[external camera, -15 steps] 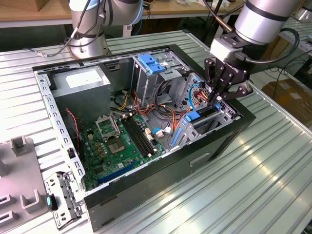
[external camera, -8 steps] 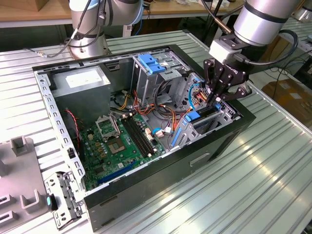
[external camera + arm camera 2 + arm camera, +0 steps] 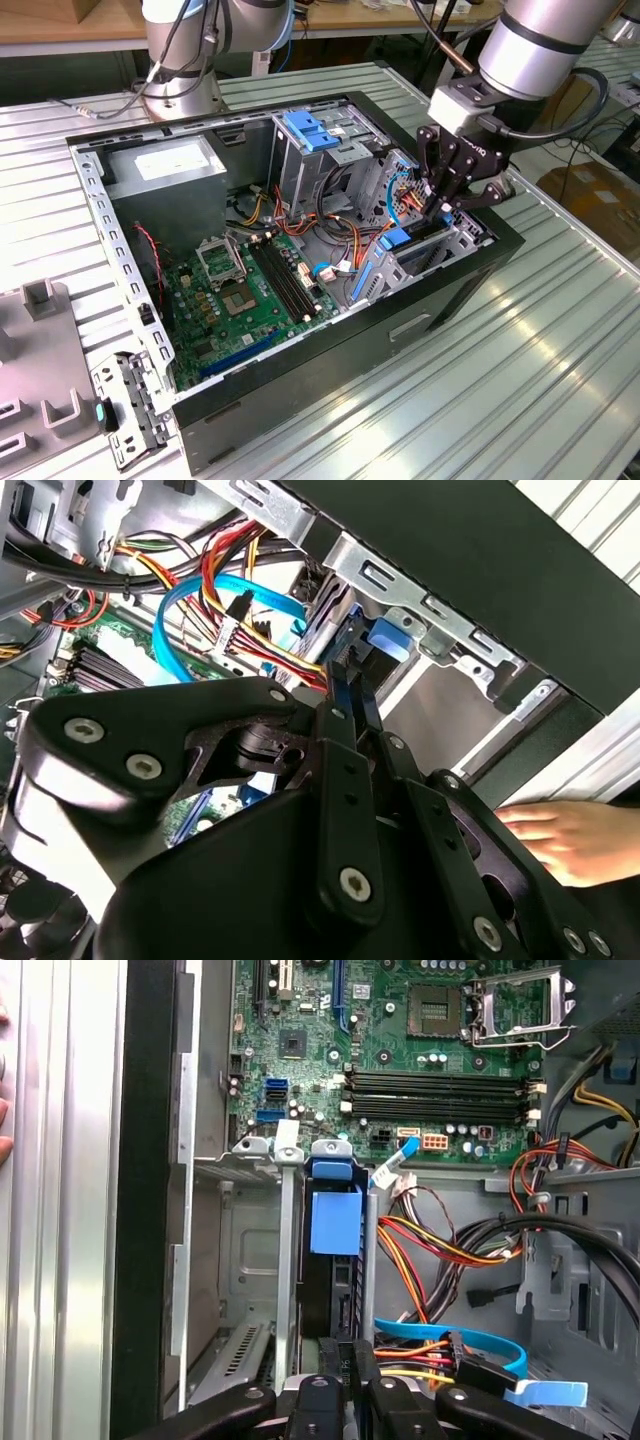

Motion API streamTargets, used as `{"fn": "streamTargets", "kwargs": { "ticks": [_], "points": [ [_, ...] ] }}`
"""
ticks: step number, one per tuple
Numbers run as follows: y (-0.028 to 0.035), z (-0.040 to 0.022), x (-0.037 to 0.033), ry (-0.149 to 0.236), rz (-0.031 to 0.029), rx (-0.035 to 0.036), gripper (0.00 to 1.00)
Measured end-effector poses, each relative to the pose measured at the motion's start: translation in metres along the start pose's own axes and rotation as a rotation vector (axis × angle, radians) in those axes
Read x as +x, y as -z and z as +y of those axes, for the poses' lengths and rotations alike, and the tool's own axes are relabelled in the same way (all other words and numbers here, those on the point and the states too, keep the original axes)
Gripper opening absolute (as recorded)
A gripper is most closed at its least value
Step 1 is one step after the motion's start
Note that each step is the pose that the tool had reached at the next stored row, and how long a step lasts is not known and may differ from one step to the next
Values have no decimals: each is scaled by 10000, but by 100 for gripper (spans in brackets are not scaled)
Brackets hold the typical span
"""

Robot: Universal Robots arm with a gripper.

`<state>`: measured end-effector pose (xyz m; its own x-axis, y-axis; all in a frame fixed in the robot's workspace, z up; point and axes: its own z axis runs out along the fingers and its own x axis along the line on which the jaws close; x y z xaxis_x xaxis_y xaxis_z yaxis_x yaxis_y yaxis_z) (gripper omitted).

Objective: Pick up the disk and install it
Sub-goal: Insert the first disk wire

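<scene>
The open case (image 3: 300, 420) lies on its side on the table (image 3: 560, 380), with the board (image 3: 250, 290) flat on its floor. The arm (image 3: 545, 40) reaches down to the bay (image 3: 455, 235) at the exterior view's right.

The install step looks to be in hand: the disk (image 3: 335, 1260) stands on edge in the bay, its blue rail (image 3: 335, 1222) uppermost in the first wrist view. The gripper (image 3: 443, 208) sits right at the disk's near end, its fingers (image 3: 350, 705) drawn close together about that edge. Whether they truly pinch it, I cannot tell.

Seating it would call for a straight push along the bay's guides.

In the way: 1 blue flat cable (image 3: 460, 1345) and the red and yellow wires (image 3: 430, 1245) just beside the bay. A person's hand (image 3: 575, 840) rests on the table beside the case.
</scene>
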<state>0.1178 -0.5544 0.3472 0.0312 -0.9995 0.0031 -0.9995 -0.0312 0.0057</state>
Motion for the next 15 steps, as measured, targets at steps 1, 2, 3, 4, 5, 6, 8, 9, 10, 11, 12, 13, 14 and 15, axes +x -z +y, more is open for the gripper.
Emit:
{"fn": "streamTargets", "kwargs": {
  "ticks": [1,2,3,4,5,6,8,9,10,11,12,13,14,15],
  "points": [
    [-8,0,0,0,1,-12,16],
    [-18,0,0,0,1,-29,16],
    [-20,0,0,0,1,-35,16],
    [-20,0,0,-1,1,-36,16],
    [-15,0,0,0,-6,-36,16],
    [-2,-1,0,-2,-8,-35,16],
    [16,-4,0,-26,-5,-36,16],
    [16,-14,-1,-77,-4,-51,16],
    [15,-17,-2,-123,-3,-69,16],
    [13,-18,-3,-177,-4,-87,16],
    [10,-18,-6,-213,-6,-102,16],
    [9,-18,-8,-220,-7,-111,16],
    [8,-18,-9,-223,-6,-121,16],
    [7,-19,-10,-225,-5,-131,16]
  ]
}}
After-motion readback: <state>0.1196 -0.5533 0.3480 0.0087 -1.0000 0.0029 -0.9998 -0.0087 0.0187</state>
